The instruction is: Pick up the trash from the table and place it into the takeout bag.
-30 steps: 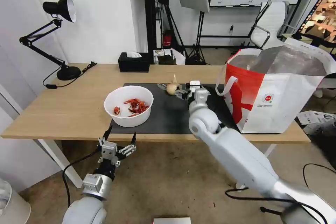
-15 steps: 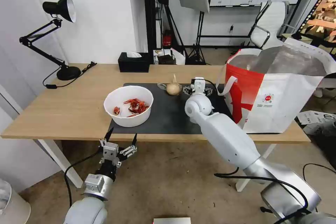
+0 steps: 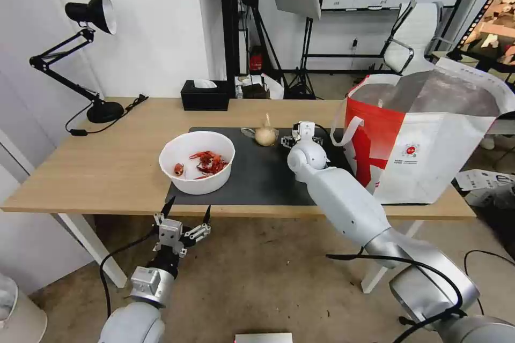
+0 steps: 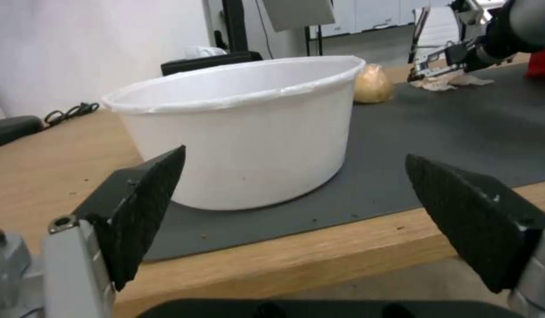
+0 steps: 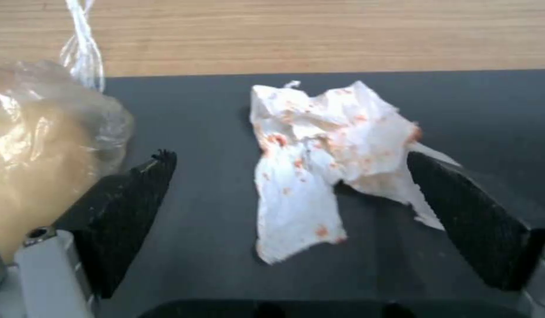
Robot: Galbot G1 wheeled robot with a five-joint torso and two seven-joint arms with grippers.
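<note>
Right tool point(image 5: 290, 212) open, straddling the tissue point(image 5: 328, 163) on the mat at the bag's point(image 3: 429, 139) 9 o'clock; left tool point(image 3: 185, 214) open, idle below the surface edge; closing may snag the bundle point(image 5: 42, 150) just beside one finger.

Left gripper point(image 4: 296, 212) sits low at the front edge of the surface point(image 4: 48, 176), fingers point(image 4: 146, 207) spread wide, nothing between them. Straight ahead, the white bowl point(image 4: 243, 137) stands on the dark mat point(image 4: 461, 132), near its front edge. Behind the bowl, a tan bundle point(image 4: 372, 84) rests on the mat. Farther back, the right gripper point(image 4: 443, 62) hangs low over a crumpled tissue point(image 4: 455, 81). A black tissue box point(image 4: 210, 62) sits at the back.
</note>
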